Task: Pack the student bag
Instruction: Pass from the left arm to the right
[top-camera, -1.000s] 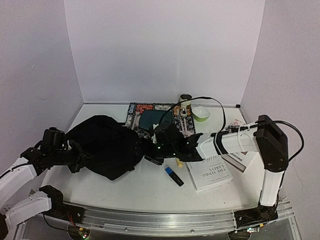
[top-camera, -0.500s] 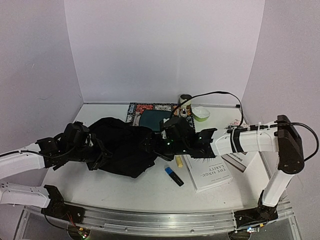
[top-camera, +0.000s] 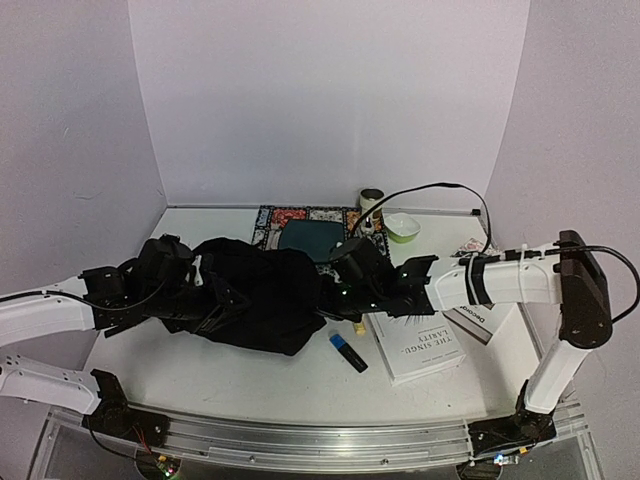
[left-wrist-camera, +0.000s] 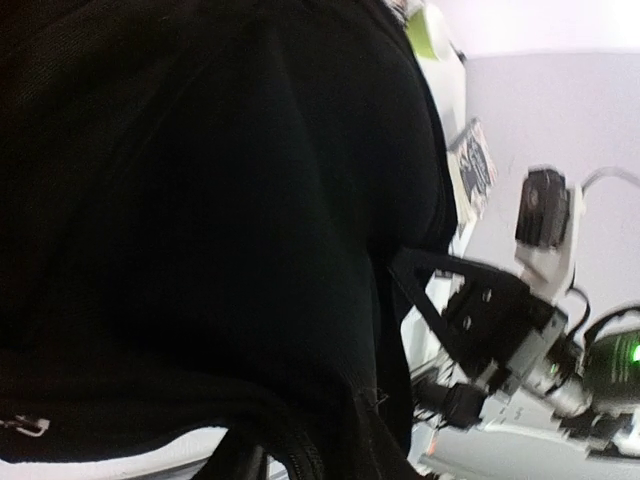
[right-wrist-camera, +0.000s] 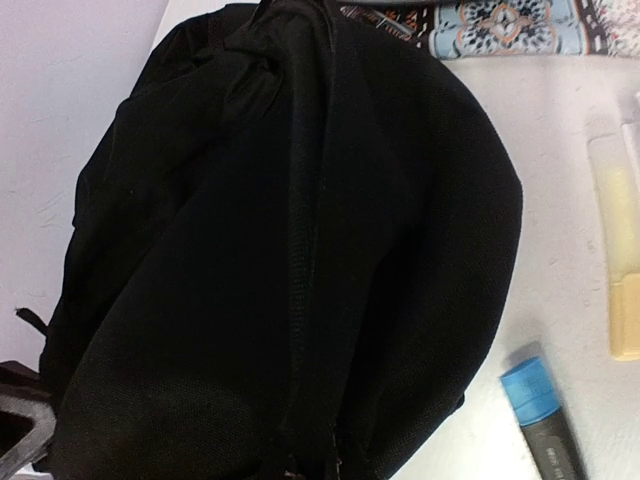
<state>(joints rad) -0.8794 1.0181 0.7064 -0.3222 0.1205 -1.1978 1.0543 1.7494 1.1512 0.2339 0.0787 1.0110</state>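
Note:
The student bag (top-camera: 258, 298) lies on its side across the middle of the white table, a big soft black backpack. It fills the left wrist view (left-wrist-camera: 200, 200) and most of the right wrist view (right-wrist-camera: 280, 250), where its zipper (right-wrist-camera: 305, 300) runs down to the lower edge. My left gripper (top-camera: 205, 293) is pressed into the bag's left end; its fingers are lost against the black fabric. My right gripper (top-camera: 332, 295) sits at the bag's right end, shut at the zipper's end with fabric covering its fingers.
Right of the bag lie a blue-capped marker (top-camera: 348, 352), a yellow highlighter (top-camera: 358, 326) and a white book (top-camera: 415, 348), with another book (top-camera: 478, 320) beyond. Behind are a patterned mat (top-camera: 300, 220), a green bowl (top-camera: 402, 227) and a jar (top-camera: 371, 198).
The left arm has swung in from the left and the bag has shifted right toward the table's middle. The right gripper is still shut at the bag's right end.

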